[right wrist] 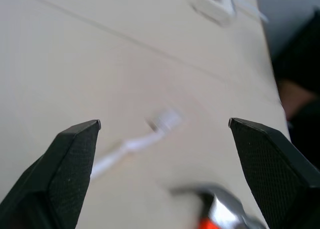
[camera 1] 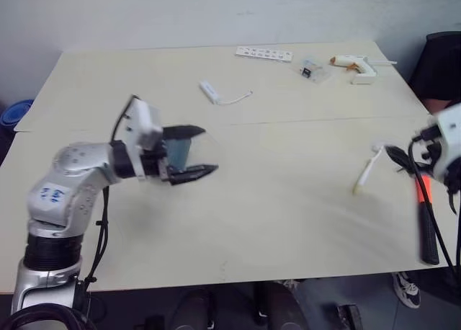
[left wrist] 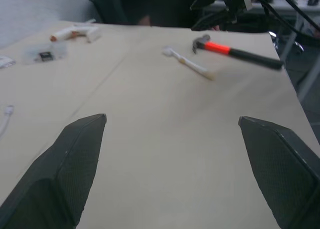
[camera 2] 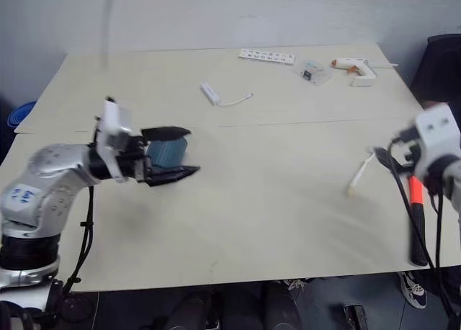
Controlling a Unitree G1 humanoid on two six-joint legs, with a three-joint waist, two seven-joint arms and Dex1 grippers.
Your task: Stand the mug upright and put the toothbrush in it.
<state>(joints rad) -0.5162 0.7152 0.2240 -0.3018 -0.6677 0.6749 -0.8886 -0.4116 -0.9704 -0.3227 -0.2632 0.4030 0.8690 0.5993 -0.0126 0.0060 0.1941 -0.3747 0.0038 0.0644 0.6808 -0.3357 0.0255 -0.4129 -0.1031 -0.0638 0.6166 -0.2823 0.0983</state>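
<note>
Scanning the surface (camera 1: 288, 222), I put the biggest risk at the mug (camera 1: 176, 151). It sits half hidden behind the left end effector (camera 1: 209, 150), whose jaws are spread and empty. I can't tell if it is upright, and a blind close could knock it over. The hammer (camera 1: 426, 215) lies just beside the toothbrush (camera 1: 366, 173). The right end effector (right wrist: 165, 123), released wide over the brush, could snag the hammerhead or flick the brush away.

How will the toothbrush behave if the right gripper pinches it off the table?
The toothbrush looks slim and rigid, so probably light and stiff. It lies flat on the table, so wide fingers may skid it instead of catching it. Its narrow handle might twist in the grip.
</note>
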